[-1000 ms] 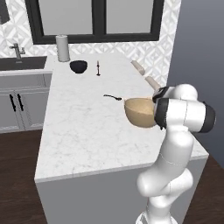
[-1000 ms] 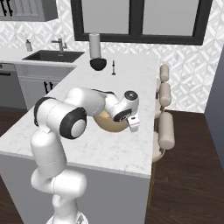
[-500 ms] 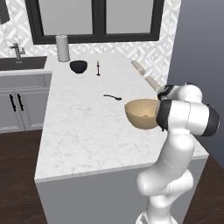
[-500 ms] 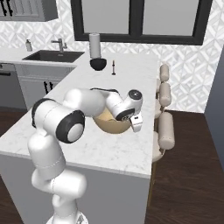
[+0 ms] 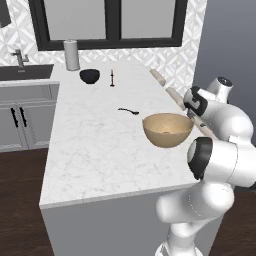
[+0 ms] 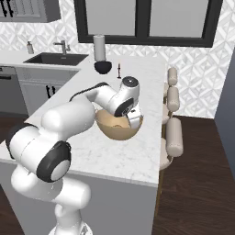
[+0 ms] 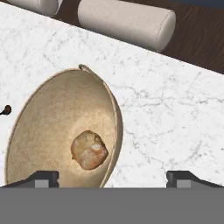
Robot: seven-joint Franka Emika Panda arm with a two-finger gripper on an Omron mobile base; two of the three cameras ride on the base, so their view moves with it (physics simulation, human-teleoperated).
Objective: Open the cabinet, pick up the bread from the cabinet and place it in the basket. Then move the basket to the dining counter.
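White marble dining counter (image 5: 95, 150) under a dark-framed window, sink at the far left – that's where I've got the base parked. Claw (image 7: 113, 177) is spread wide, nothing between the tips: one finger (image 7: 40, 177) sits over the inside of the basket, the other (image 7: 186, 177) out over bare marble, so the near rim runs between them. From the right base view the hand (image 6: 133, 114) hangs just over the basket's right rim, not gripping it. Basket (image 5: 167, 130) stands upright on the counter, close to the stool-side edge. Bread (image 7: 89, 149) lies at the bottom of it, roughly centred, loose. Just beyond the basket a small dark spoon (image 5: 129, 110) lies flat on the marble, apart from it. Further back, near the window: black bowl (image 5: 89, 76), thin dark candlestick-like thing (image 5: 112, 78) beside it, grey cylinder (image 5: 71, 54) behind. Padded stools (image 6: 172, 117) line the far side of the counter; I see two stool backs (image 7: 127, 22) right past the counter edge in hand view
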